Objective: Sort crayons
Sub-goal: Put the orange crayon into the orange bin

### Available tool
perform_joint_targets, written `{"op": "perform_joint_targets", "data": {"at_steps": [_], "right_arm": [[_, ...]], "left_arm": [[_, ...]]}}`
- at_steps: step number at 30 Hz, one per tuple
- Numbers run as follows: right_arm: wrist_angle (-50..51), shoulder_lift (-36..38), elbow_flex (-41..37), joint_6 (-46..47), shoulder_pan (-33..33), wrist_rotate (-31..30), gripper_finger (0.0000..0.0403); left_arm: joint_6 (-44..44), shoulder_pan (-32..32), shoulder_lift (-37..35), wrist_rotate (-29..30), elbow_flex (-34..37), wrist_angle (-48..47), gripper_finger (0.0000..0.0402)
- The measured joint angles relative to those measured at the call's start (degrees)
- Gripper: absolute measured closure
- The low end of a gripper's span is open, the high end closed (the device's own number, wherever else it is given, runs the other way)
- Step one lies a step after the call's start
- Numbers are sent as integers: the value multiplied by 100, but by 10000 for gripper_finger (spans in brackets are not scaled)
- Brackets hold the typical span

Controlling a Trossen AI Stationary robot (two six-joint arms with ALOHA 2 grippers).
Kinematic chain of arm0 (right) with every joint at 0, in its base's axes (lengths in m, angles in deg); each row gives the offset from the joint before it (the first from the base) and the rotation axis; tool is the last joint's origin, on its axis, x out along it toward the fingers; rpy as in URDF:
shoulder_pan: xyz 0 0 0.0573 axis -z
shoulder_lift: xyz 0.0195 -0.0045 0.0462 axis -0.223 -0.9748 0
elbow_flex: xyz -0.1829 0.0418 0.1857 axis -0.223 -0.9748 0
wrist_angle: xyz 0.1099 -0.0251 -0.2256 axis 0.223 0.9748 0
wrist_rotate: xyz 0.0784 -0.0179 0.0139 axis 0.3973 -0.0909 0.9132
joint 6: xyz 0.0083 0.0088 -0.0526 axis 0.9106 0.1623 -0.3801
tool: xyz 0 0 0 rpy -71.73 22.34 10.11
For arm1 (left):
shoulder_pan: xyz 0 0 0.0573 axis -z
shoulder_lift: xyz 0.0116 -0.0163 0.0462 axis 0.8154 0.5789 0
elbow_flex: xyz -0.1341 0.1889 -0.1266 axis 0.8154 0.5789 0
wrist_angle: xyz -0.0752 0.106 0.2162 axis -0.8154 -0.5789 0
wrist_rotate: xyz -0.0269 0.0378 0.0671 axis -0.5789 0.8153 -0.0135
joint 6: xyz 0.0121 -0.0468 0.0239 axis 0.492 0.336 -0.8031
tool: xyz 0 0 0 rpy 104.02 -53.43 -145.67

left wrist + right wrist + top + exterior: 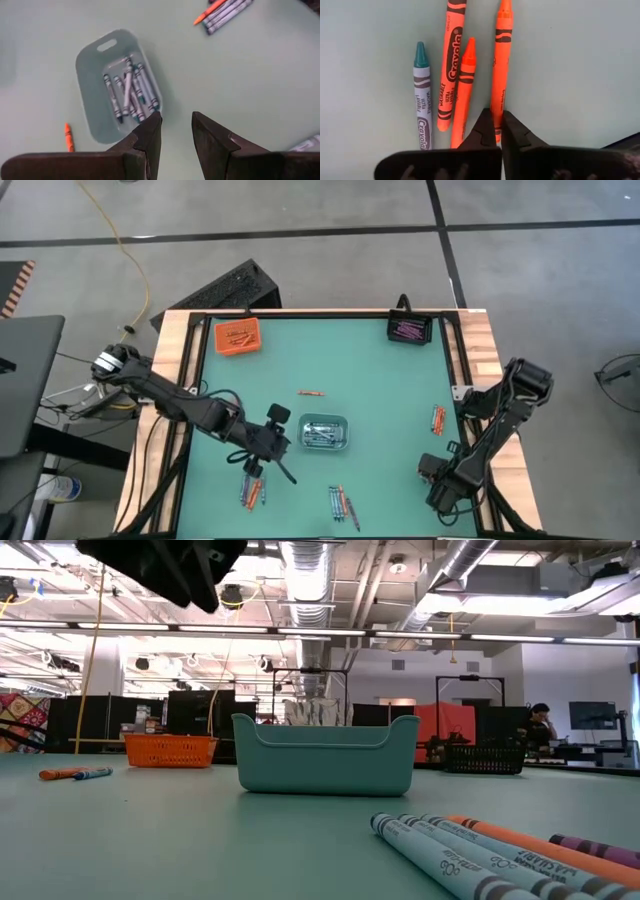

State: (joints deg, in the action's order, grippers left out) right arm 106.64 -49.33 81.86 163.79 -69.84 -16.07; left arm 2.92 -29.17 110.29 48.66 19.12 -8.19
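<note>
My right gripper [498,124] points down near the table's right edge [438,440]. It is shut and empty, at a small group: three orange crayons [451,65] and a grey-blue one [422,100] lie flat beside it. My left gripper [176,131] hangs open above the mat [284,468], just left of the clear-grey tray [95,65], with nothing between its fingers. That tray [324,431] holds several grey-blue crayons [127,92]. In the low view the left arm shows only as a dark shape [165,565]. My right gripper is at one orange crayon's blunt end [497,107], its two fingers shut together. The fingers come from above, pointing down. The crayon lies flat on the mat, its tip pointing away from the fingers.
An orange tray [238,337] stands far left and a black tray [409,330] with purple-pink crayons far right. Loose crayons lie at the near edge [342,502], near the left gripper [252,491], and one orange crayon [310,392] lies mid-table.
</note>
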Motion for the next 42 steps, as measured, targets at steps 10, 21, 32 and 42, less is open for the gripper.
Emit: {"op": "perform_joint_targets", "data": {"at_steps": [10, 21, 32, 42], "right_arm": [[1334, -18, 645, -43, 47, -341, 402], [1827, -7, 1529, -245, 217, -2124, 402], [1387, -3, 2273, -1887, 815, -4202, 403], [-389, 1, 2843, -4931, 1421, -5459, 403]], "left_arm": [[-152, 418, 0, 217, 0, 369, 303], [-593, 531, 0, 496, 0, 1348, 303], [-1547, 520, 0, 504, 0, 3101, 303], [-1984, 172, 94, 27, 0, 4267, 303]]}}
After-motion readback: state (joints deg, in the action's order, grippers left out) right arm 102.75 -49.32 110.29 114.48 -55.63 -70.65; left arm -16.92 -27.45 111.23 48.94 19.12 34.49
